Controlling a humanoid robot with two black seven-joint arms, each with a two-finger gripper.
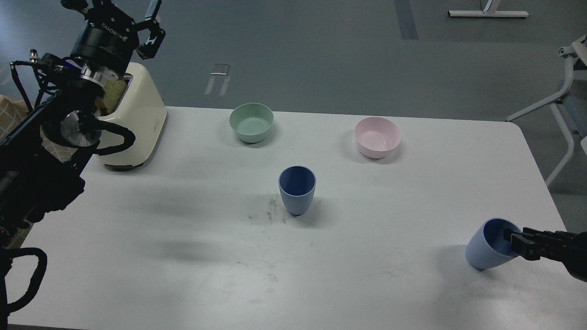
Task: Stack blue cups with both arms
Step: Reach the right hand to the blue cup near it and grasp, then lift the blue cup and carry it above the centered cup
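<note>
One blue cup (297,190) stands upright in the middle of the white table (183,229). A second blue cup (486,250) is at the front right, tilted with its mouth turned up and to the right. My right gripper (516,242) comes in from the right edge and is shut on this cup's rim, with one finger inside the mouth. The cup's base is at or just above the tabletop. My left gripper (120,16) is raised high at the far left, above the toaster, with its fingers spread and nothing in it.
A cream toaster (137,123) with bread in it stands at the back left, under my left arm. A mint-green bowl (251,122) and a pink bowl (377,136) sit at the back. A chair frame (566,105) stands off the table's right side.
</note>
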